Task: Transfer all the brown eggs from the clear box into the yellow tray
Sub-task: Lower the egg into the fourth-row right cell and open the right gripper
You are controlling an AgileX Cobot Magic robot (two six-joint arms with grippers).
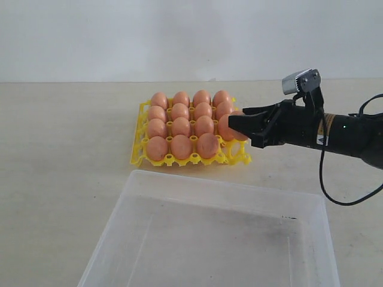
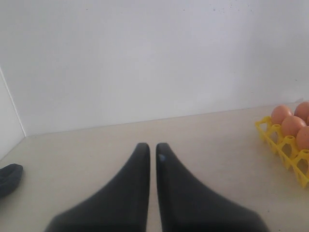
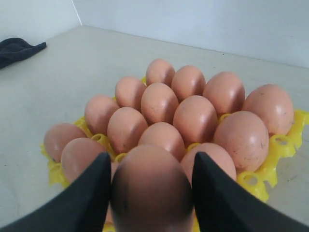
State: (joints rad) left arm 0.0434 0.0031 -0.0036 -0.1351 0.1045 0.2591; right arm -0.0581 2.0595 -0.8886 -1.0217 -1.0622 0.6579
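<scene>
**Right gripper grasping one egg at the tray corner**

My right gripper (image 3: 151, 162) is grasping a brown egg (image 3: 152, 193), one finger pressing on each side of it. I am holding it over the yellow tray (image 3: 285, 142), at the corner nearest my fingers. I cannot tell whether it is touching a cup. The other eggs (image 3: 194, 120) are sitting in the tray cups just ahead of my fingertips, packed close in rows. The clear box (image 1: 227, 188) is lying on the table (image 1: 60, 149), lower than my right gripper and off to one side, near the tray but apart from it. My left gripper (image 2: 151, 147) is clenched on itself, fingers almost meeting. It is hanging over the table, apart from the tray, with only a tray corner and a few eggs showing off to one side of it.
</scene>
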